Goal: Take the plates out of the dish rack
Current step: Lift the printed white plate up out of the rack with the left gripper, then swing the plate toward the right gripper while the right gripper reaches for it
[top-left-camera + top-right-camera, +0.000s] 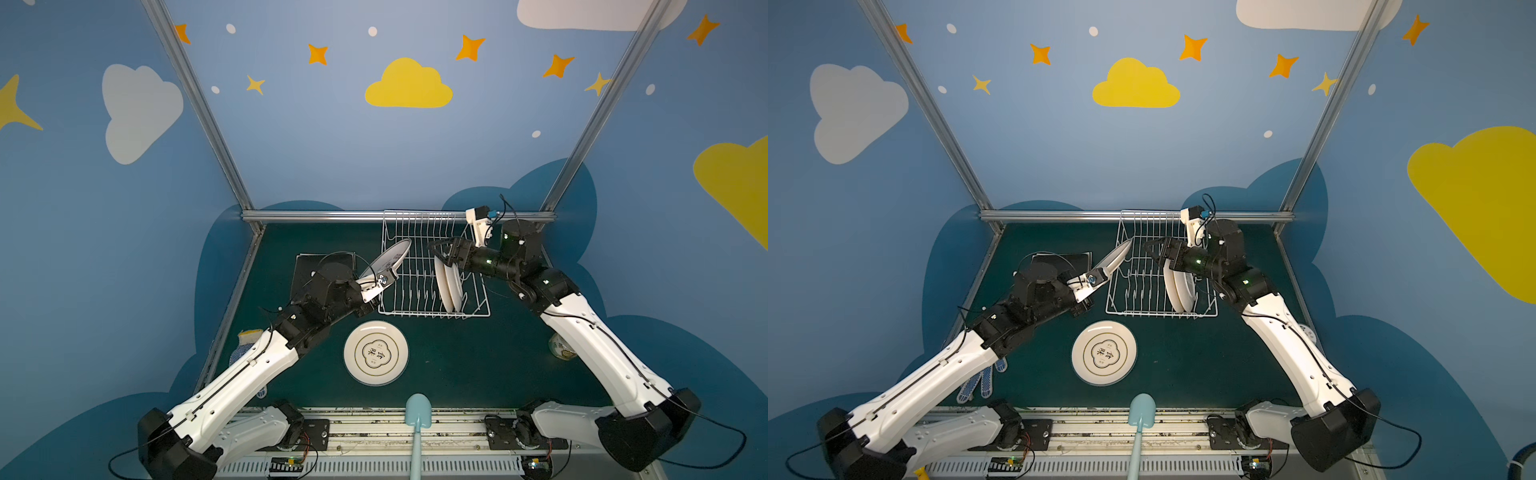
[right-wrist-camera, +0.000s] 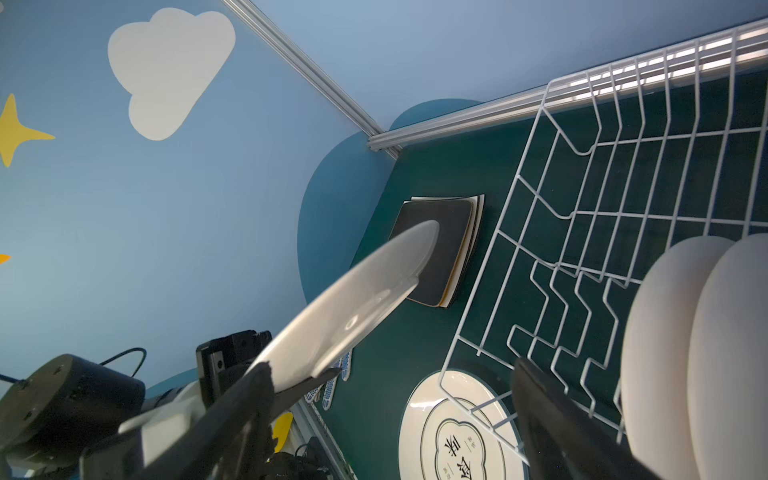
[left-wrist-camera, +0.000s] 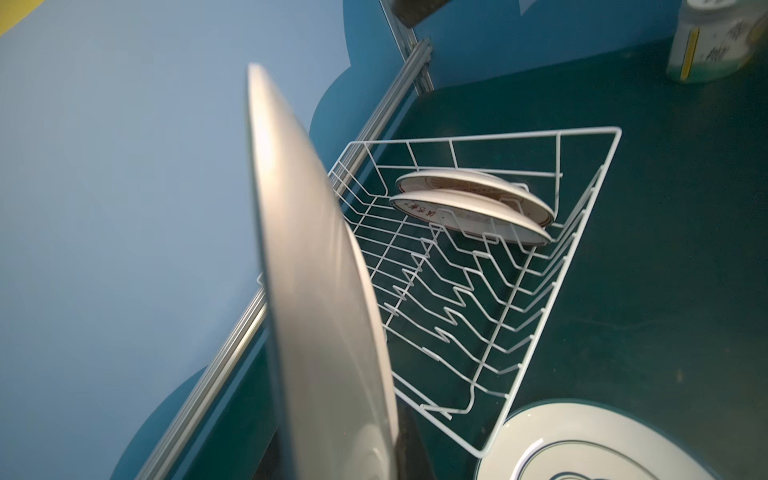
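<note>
The white wire dish rack (image 1: 478,309) stands at the back of the table in both top views. Two round white plates (image 1: 451,286) stand on edge in its right part, also in the right wrist view (image 2: 685,353). My left gripper (image 1: 371,277) is shut on the rim of a third round plate (image 1: 388,257), holding it tilted over the rack's left edge; this plate (image 3: 316,291) fills the left wrist view. My right gripper (image 1: 441,254) hangs open just above the two racked plates. Another round plate (image 1: 376,352) lies flat in front of the rack. A stack of square plates, black one on top (image 2: 440,253), lies left of the rack.
A light blue scoop (image 1: 417,415) lies at the table's front edge. A jar (image 1: 561,347) stands at the right, behind the right arm. Dotted gloves (image 1: 976,384) with a yellow cuff (image 1: 249,334) lie under the left arm.
</note>
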Available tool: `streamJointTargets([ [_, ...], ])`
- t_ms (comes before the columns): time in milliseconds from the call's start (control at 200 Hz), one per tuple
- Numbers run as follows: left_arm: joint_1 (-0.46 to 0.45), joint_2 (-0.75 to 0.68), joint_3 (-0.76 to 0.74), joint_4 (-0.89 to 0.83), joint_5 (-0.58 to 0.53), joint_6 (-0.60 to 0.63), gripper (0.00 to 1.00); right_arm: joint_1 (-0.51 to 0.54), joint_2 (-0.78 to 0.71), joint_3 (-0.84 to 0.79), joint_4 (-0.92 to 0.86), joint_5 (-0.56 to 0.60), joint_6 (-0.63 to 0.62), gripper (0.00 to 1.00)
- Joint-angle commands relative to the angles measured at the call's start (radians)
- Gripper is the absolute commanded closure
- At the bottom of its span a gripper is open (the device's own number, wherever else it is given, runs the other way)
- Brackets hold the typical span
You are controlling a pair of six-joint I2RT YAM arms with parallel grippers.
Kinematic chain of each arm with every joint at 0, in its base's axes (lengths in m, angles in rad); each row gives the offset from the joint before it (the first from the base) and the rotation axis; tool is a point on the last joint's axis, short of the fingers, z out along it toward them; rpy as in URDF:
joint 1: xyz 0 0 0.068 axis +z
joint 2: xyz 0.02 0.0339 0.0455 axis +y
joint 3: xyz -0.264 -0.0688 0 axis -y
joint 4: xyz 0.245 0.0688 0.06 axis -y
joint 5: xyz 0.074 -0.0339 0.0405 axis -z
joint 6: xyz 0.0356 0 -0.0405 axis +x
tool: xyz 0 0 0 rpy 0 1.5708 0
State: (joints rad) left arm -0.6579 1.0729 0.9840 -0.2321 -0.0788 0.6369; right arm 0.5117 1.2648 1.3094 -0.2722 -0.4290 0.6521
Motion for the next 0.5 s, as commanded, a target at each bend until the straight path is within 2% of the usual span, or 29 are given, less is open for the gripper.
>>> streamJointTargets([
  [0, -0.025, -0.025, -0.008, 0.146, -0.093, 0.123, 0.97, 0.022, 0.012, 0.014, 0.045, -0.004, 0.032, 0.11],
  [496, -0.116, 0.016, -0.06, 0.25, -0.207, 0.331, 0.97, 0.063, 0.13, 0.052, -0.019, -0.053, 0.134, 0.24],
])
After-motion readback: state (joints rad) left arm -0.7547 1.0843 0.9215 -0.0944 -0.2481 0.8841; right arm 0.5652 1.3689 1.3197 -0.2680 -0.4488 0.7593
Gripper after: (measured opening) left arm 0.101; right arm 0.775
